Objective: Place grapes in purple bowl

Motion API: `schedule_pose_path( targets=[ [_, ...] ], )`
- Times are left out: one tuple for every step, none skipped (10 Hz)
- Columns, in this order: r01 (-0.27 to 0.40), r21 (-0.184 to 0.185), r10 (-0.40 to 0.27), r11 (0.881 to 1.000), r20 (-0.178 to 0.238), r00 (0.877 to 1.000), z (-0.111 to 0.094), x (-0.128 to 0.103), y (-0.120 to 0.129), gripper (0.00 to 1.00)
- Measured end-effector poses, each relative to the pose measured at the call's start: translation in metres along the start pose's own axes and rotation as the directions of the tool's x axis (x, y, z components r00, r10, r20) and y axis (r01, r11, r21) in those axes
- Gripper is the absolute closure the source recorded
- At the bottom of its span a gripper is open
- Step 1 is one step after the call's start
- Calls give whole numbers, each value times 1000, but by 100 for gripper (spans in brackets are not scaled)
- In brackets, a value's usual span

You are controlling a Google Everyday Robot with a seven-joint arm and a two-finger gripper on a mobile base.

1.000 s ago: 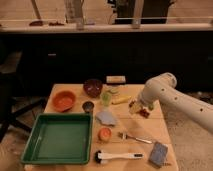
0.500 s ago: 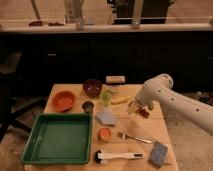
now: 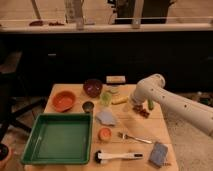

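We see the gripper (image 3: pixel 136 107), jaws spread wide, low over the grapes (image 3: pixel 144 112) near the table's (image 3: pixel 131 150) right edge; the purple bowl (image 3: pixel 92 87) sits by the far edge.

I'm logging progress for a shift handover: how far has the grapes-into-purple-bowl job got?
Done: nothing yet; the purple bowl at the table's back shows no grapes inside. In hand: the claw hangs open low over the table's right side, right next to the grapes, which lie on the wood beside the green pepper. Left: grasp, lift, carry to the bowl, release.
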Motion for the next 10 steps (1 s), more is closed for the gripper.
schedule_pose_path(
  targets=[
    [-9,0,9,1000,-4,1000,7,-2,-6,20],
    [-22,2,22,1000,-14,1000,19,-3,-18,20],
    [-38,1,38,999,-18,999,24,-2,-26,20],
    [-51,2,51,999,-22,998,27,1,-33,20],
    [-71,4,71,997,-26,997,30,7,-43,20],
    [-85,3,85,996,-34,996,33,13,-50,20],
    [-100,2,100,995,-40,994,36,20,-56,20],
    [-112,2,112,994,-46,993,38,27,-61,20],
    [-129,1,129,992,-55,990,41,38,-67,20],
    [-137,-1,137,991,-61,989,42,44,-70,20]
  ],
)
